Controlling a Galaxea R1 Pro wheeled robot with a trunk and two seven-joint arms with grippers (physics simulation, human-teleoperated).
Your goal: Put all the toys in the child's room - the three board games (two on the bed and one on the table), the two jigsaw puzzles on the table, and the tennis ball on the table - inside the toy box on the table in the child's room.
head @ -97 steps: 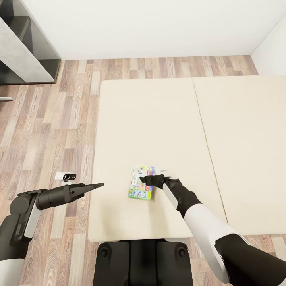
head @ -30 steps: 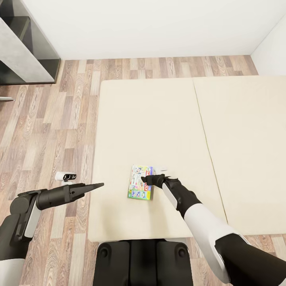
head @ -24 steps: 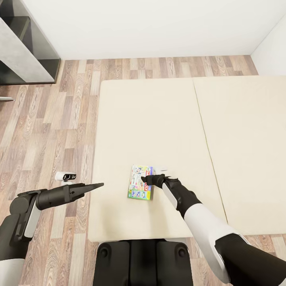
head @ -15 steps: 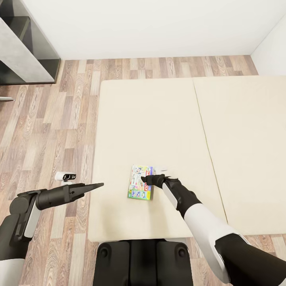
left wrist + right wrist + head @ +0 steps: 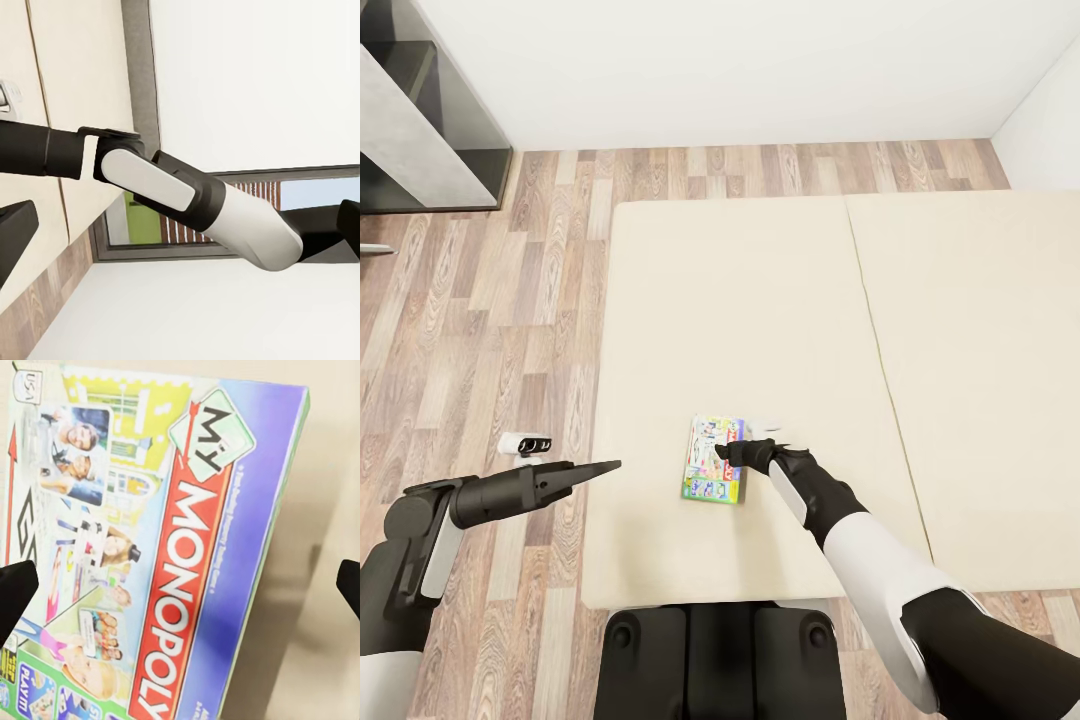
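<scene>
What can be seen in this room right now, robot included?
board game: one, white, green and blue My Monopoly box, flat on the bed near its front edge.
bed: one, beige mattress in two halves.
floor: wood planks, beside and beyond the bed.
cabinet: one, grey and dark, far left corner.
small white item: one, the camera on the left arm's wrist.
left tool: black, over the bed's left edge.
right tool: black, open, over the board game.

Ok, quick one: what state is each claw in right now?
Left claw: open, holding nothing, out over the edge of the bed.
Right claw: open, fingertips spread wide at the board game, not gripping it.
</scene>
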